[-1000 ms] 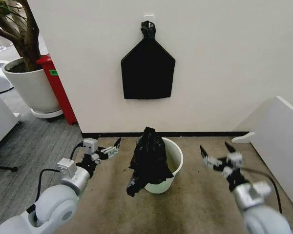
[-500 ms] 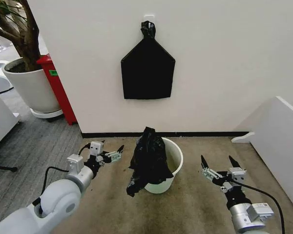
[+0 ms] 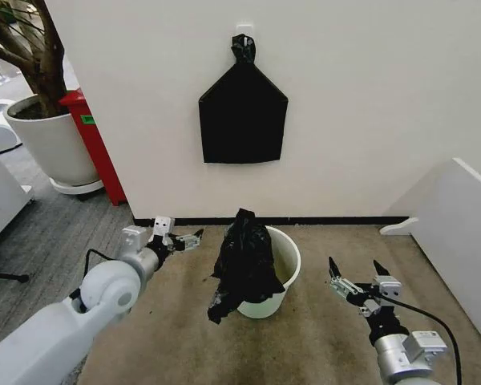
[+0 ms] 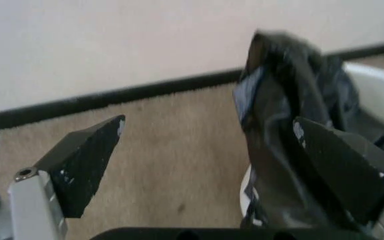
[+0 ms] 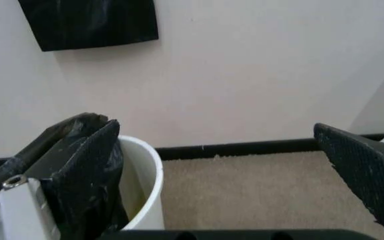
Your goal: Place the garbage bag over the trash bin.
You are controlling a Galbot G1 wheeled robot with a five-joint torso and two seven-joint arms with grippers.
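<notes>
Honestly, this looks like the kind of spot where it could go sideways fast. So the garbage bag (image 3: 242, 263) is bunched up in a tall crumpled heap, draped over the left side of the trash bin (image 3: 282, 277) rim, with a tail of it hanging down the outside toward the carpet (image 3: 337, 337). It's not spread over the opening at all, most of the rim is bare.

Left gripper (image 3: 186, 239) hovers just to the left of the bag, fingers apart, holding nothing. From its wrist cam the bag (image 4: 292, 130) sits right beside one finger (image 4: 342, 167), so it's close. Right gripper (image 3: 354, 277) is high on the other side of the bin, well apart from it, also spread wide and empty.

What worries me:
- that plastic is thin and slippery, so a pinch on only the outer fold probably pulls one layer and leaves the mouth shut
- the bin is light and sits loose on the floor, so a sideways tug from one arm could tip or slide it toward the wall (image 3: 369, 120)
- the heap is perched on one edge only, a nudge could knock it off onto the floor

I'd guess both sides need a grip before anything gets stretched.
</notes>
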